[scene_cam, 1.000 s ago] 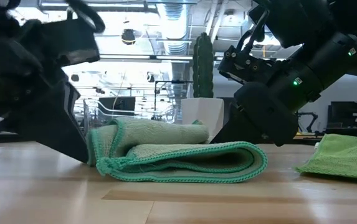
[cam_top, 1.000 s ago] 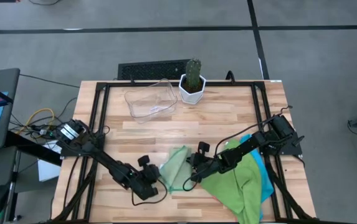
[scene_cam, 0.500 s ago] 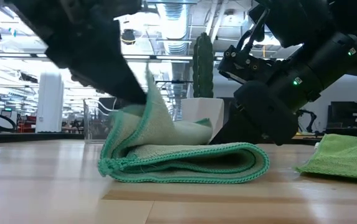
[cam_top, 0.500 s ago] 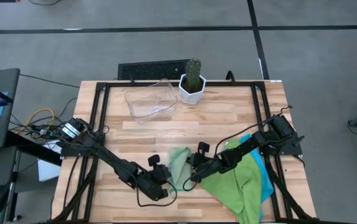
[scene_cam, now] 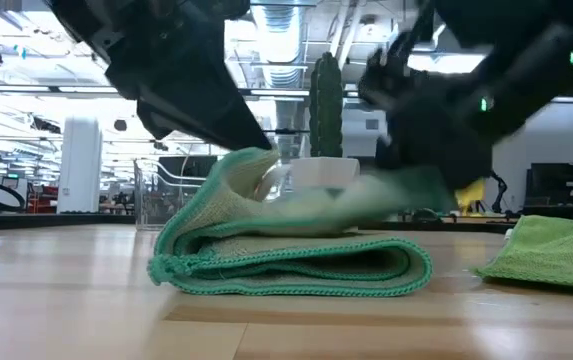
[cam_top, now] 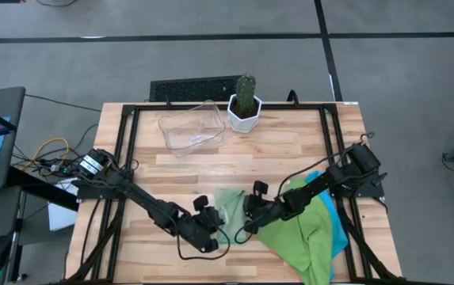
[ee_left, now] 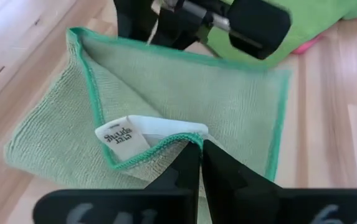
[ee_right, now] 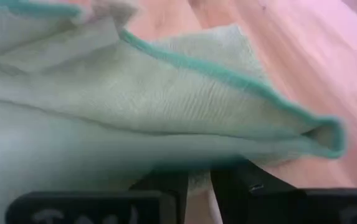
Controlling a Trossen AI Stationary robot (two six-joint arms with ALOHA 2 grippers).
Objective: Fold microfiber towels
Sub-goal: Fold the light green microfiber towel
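Soft, floppy pale green towel [ee_left: 184, 99], best taken at hemmed corners: left claw [ee_left: 198, 163] clenched on its edge, right claw [ee_right: 197, 180] part open.

High: overhead, straight down, whole worktop [cam_top: 290, 146]. Low: worktop-level, close. Wrists: tight. All share pale green towel [cam_top: 230, 207].

Wooden table [cam_top: 290, 146], pale green towel [cam_top: 228, 207], bright green towel [cam_top: 306, 233], clear tray [cam_top: 191, 127], potted cactus [cam_top: 245, 103]
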